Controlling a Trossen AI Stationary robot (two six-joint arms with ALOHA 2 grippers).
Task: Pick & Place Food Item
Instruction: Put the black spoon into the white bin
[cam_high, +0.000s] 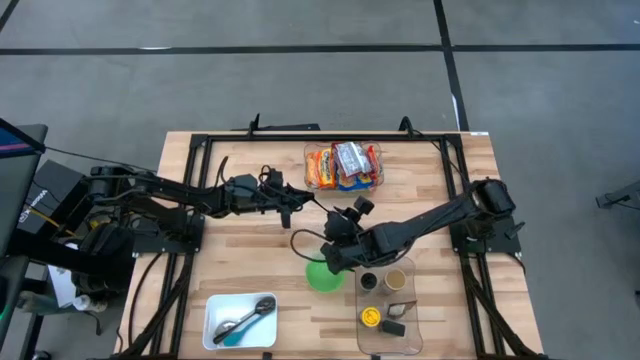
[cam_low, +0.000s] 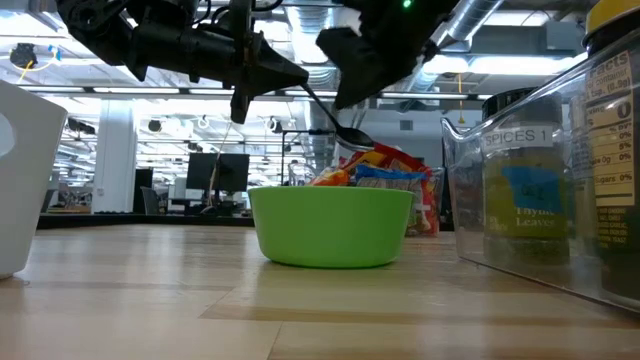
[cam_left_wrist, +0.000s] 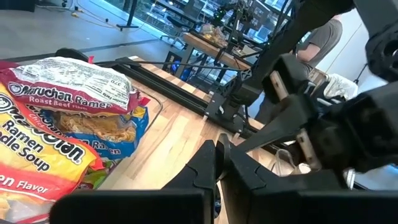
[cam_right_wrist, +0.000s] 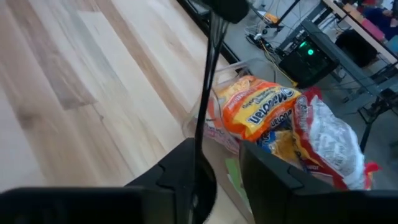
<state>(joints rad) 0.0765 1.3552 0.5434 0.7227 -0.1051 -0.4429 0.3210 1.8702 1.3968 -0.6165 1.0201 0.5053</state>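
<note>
Ramen packets (cam_high: 343, 166) sat in the clear bin (cam_high: 308, 152) at the table's far edge. Right gripper (cam_high: 331, 256) hung over green bowl (cam_high: 322, 275), fingers parted near a spoon (cam_low: 345, 130). Left gripper (cam_high: 287, 203) closed, holding the spoon

You can see a bright green bowl (cam_high: 322, 276) on the light brown wooden table (cam_high: 250, 260), which has stripes of paler and darker wood. The ramen packs (cam_high: 343, 165) are orange, red, blue and silver-white with black print, and one pack says its name in white letters on orange. You also have a white tray (cam_high: 213, 318) with a shiny grey spoon (cam_high: 243, 322) in it, a clear bin (cam_high: 410, 330) with a yellow lid (cam_high: 371, 317) and dark jars inside, and two black arms, each with a black tool, the left tool (cam_high: 290, 207) and the right tool (cam_high: 335, 255).
</note>
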